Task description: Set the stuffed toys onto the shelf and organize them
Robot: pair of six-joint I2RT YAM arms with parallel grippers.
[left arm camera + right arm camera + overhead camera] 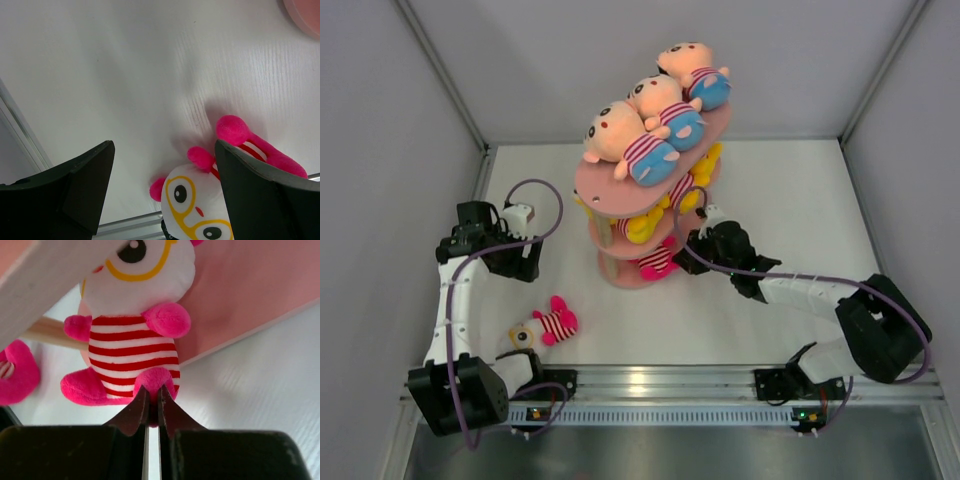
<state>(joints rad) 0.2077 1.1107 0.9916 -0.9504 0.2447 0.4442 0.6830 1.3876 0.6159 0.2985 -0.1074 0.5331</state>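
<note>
The salmon-pink shelf (603,188) stands mid-table. Three peach-headed stuffed toys (660,100) lie on its top tier, and yellow ones (645,225) fill the middle tier. A pink toy in a red-and-white striped shirt (132,345) sits at the bottom tier, and my right gripper (152,392) is shut on its foot. Seen from above, that gripper (682,258) is at the shelf's lower right side. Another pink white-faced toy (545,327) lies on the table at the front left. My left gripper (164,147) hangs open above it, touching nothing, the toy's face (195,200) low between the fingers.
The pink plush (17,372) from the table's front left shows at the left of the right wrist view, behind a wooden post (45,332). The shelf's base (305,15) is at the top right of the left wrist view. A metal rail (660,380) runs along the near table edge.
</note>
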